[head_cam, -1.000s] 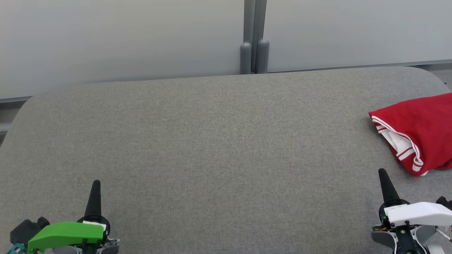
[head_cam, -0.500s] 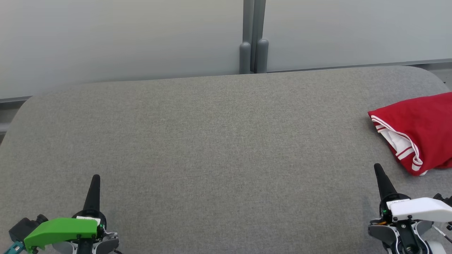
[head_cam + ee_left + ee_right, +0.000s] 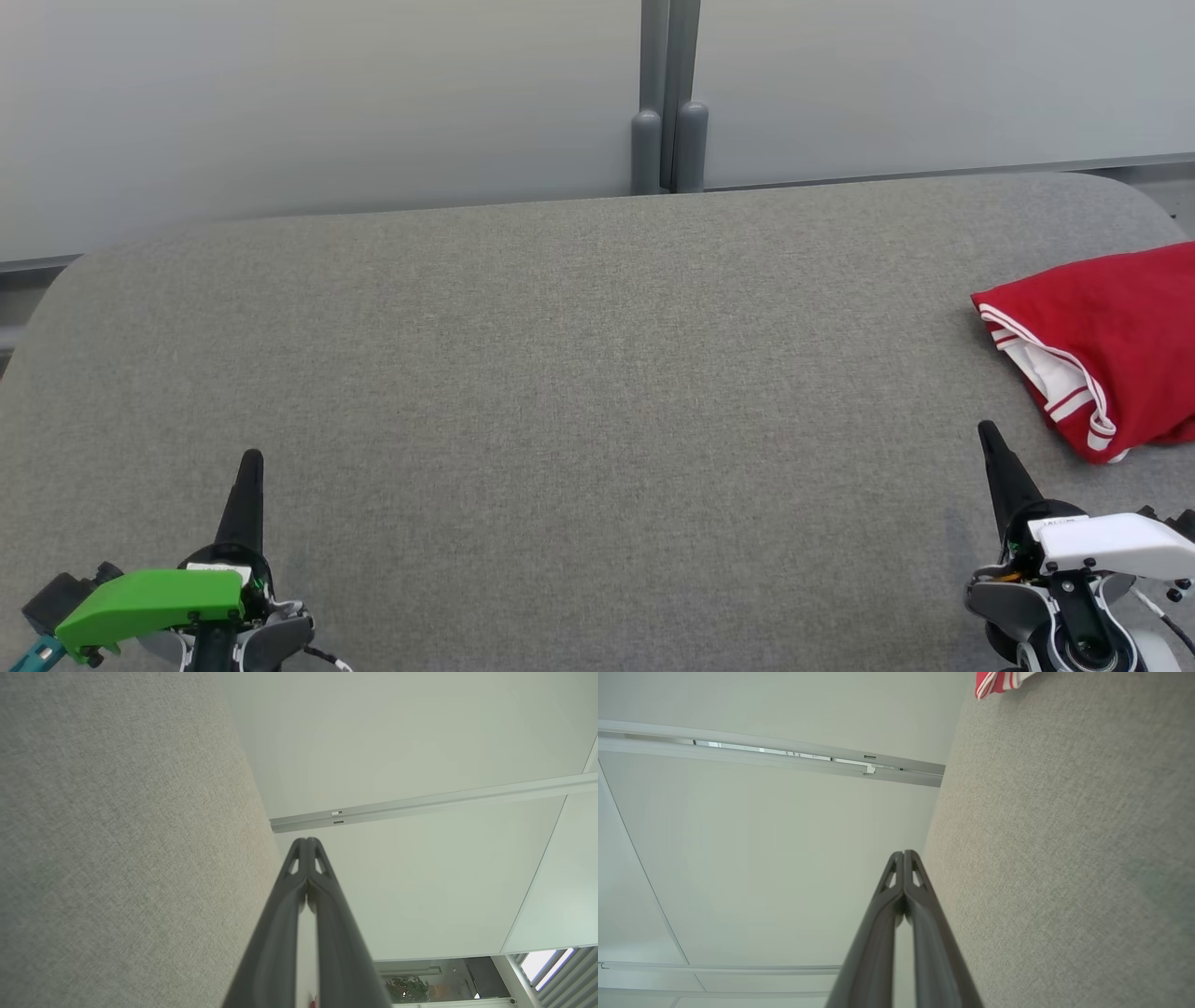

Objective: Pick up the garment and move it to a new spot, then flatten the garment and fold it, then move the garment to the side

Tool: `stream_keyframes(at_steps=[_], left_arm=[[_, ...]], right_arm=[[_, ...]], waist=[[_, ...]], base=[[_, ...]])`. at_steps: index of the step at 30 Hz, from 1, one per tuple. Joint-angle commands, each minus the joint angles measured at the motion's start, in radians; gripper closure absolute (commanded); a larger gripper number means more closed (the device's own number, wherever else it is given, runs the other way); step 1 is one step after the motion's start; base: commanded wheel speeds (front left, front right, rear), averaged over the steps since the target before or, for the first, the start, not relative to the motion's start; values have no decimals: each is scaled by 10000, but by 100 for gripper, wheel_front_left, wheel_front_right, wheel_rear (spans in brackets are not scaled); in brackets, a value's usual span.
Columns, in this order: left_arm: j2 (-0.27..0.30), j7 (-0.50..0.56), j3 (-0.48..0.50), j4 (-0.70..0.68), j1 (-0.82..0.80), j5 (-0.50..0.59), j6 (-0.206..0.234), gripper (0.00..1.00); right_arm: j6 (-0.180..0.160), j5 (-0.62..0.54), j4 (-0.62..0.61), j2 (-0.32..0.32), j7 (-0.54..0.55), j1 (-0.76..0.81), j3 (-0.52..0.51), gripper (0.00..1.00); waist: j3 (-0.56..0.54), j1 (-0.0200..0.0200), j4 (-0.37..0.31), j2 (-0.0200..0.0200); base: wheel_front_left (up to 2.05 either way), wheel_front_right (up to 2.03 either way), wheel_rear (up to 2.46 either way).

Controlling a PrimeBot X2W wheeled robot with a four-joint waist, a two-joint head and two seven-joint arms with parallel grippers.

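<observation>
Grey cloth-covered table [image 3: 579, 327] under pale wall panels [image 3: 327, 93], with a twin grey post [image 3: 667, 140] behind the middle of the table's far edge. Compared with a second ago: left gripper [image 3: 249, 457] and right gripper [image 3: 983, 429] both reaching a little farther in from the table's near edge, the right one also drawn slightly toward the table's middle. Red garment [image 3: 1111, 336] with white-striped trim unmoved at the table's right end, folded into a thick bundle and cut off by the picture's border on the side toward the table's right edge. Far corners of the table rounded, far edge running close under the wall panels. Broad open stretch of grey cloth from the table's left end across its middle, between the two grippers and out to the far edge. Left gripper at the table's near left under a green cover [image 3: 149, 602], pointing toward the far edge. Left wrist view: fingers [image 3: 285, 914] pressed together at the tips, with nothing between them, and table cloth alongside. Right gripper at the table's near right under a white cover [image 3: 1116, 546], tilted slightly toward the table's middle, with a strip of bare cloth between its tip and the garment. Right wrist view: fingers [image 3: 880, 933] likewise closed tip to tip on nothing, with a striped corner of the garment at the top edge.
</observation>
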Motion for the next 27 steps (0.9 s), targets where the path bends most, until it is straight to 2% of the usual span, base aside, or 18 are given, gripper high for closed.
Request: stream_keyframes(at_steps=[1,22,27], left_arm=[[-18,86,56,-80,-231,-301,-49,100],[-149,432,245,-129,-395,-1544,-58,100],[-143,441,243,-124,-387,-1513,-57,100]], right_arm=[[6,316,4,-68,79,-194,31,100],[5,1925,63,-88,438,-384,169,100],[5,1919,63,-85,429,-374,168,100]], waist=[[2,0,-4,74],[20,0,-43,88],[20,0,-44,88]], base=[[0,0,0],[0,0,0],[0,0,0]])
